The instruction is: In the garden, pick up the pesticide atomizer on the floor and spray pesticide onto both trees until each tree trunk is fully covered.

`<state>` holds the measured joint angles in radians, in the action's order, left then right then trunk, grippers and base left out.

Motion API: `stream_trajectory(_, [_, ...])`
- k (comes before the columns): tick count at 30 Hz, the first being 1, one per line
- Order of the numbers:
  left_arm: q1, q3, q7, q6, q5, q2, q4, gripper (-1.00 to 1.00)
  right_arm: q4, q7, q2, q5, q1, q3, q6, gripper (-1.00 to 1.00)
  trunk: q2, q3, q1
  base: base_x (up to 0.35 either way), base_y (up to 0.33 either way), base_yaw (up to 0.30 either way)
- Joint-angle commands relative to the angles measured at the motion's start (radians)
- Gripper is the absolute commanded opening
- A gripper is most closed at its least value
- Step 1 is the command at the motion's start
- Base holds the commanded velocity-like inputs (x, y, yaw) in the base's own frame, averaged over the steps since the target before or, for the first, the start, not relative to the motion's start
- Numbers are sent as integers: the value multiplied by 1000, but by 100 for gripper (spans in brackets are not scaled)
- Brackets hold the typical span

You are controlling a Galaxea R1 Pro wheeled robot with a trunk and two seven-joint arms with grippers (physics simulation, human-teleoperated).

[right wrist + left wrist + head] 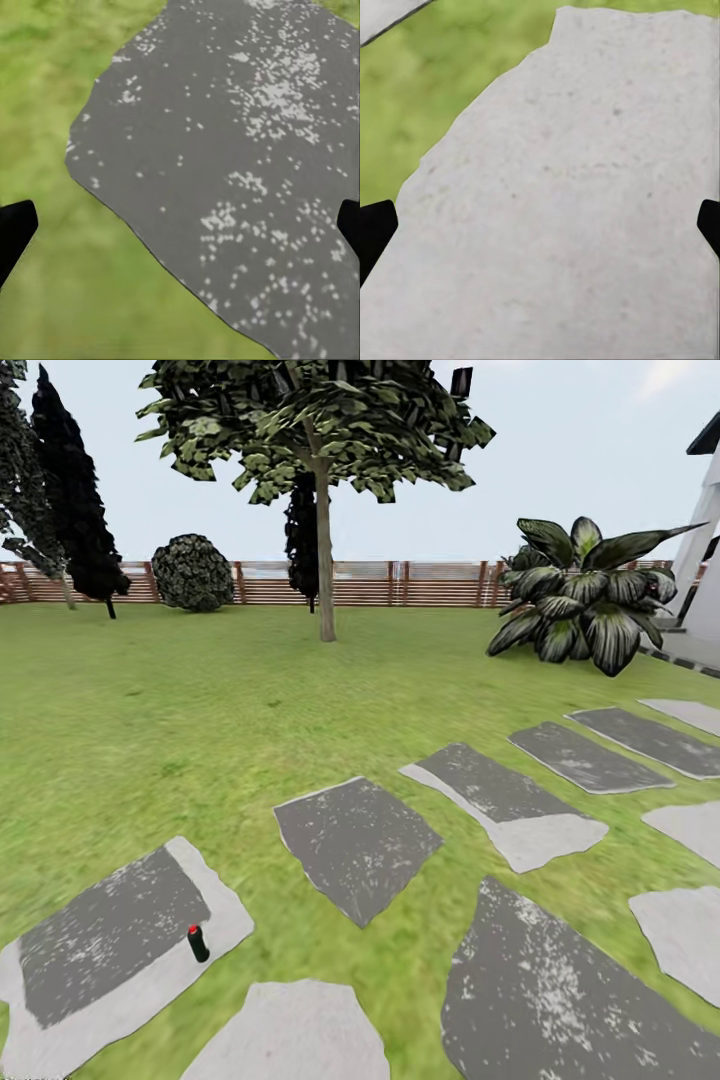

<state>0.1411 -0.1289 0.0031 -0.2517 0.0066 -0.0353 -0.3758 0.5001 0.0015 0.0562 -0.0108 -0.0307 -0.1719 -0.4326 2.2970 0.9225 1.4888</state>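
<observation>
The pesticide atomizer (198, 943), a small dark bottle with a red top, stands upright on a grey paving slab (110, 950) in the near left of the head view. One tree (322, 420) rises mid-lawn on a straight pale trunk (325, 560). A second tree (18, 470) stands at the far left, with its thin trunk (67, 592) by the fence. My left gripper (540, 232) hangs open over a light grey slab (570, 195), with nothing between its dark fingertips (375, 232). Above the edge of a dark speckled slab (240, 150) and grass, my right gripper (180, 232) is open too.
A brown slat fence (360, 585) closes the lawn at the back. A round dark bush (192, 572) and a dark cypress (75, 500) stand back left. A big broad-leaved plant (585, 595) and a white building corner (705, 550) are at the right. Stone slabs (355, 845) cross the grass.
</observation>
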Motion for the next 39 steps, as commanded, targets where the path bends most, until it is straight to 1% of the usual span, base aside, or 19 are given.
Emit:
stream_trajectory(1, [0, 0, 0, 0, 0, 0, 0, 100, 0, 0, 0, 0, 0, -1, 0, 100, 0, 0, 0, 243, -234, 278])
stream_trajectory(39, [0, -2, 0, 0, 4, -2, 0, 100, 0, 0, 0, 0, 0, 0, 0, 100, 0, 0, 0, 243, -234, 278])
